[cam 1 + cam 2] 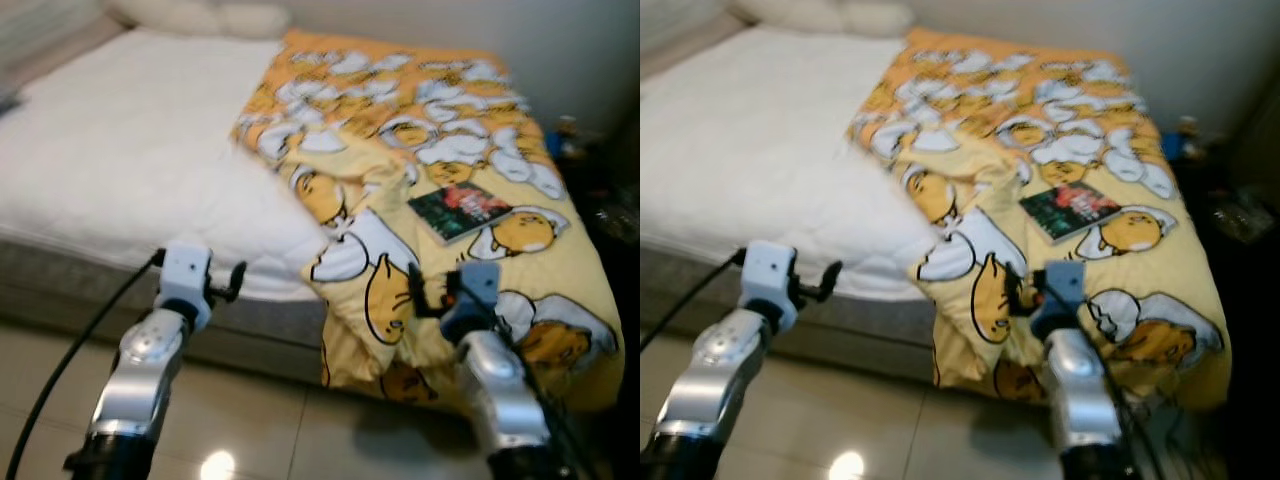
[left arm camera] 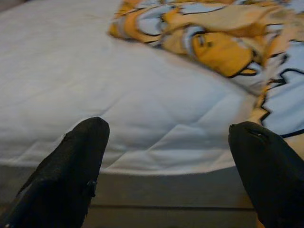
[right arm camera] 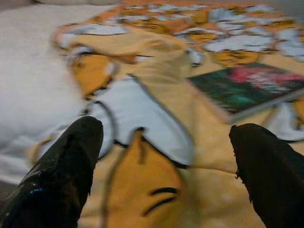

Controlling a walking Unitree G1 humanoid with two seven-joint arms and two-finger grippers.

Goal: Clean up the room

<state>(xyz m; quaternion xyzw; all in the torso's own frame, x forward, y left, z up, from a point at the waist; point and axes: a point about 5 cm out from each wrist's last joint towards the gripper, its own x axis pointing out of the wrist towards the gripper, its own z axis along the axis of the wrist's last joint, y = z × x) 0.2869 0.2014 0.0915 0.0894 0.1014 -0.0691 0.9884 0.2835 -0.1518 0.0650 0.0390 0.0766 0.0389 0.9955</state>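
A yellow blanket (image 1: 420, 130) printed with cartoon egg figures covers the right half of a bed, bunched at its left edge and hanging over the near side. A dark book (image 1: 458, 212) with a red and green cover lies flat on it. My left gripper (image 2: 168, 127) is open, held in front of the bare white mattress (image 1: 130, 150) near the side edge. My right gripper (image 3: 167, 126) is open too, just short of the blanket's hanging fold; the book (image 3: 247, 88) lies beyond it, to the right.
Pale pillows (image 1: 200, 15) lie at the head of the bed. Glossy floor tiles (image 1: 260, 420) run along the grey bed base (image 1: 250, 335). Dark clutter with a blue item (image 1: 560, 140) sits in the narrow gap right of the bed, by the wall.
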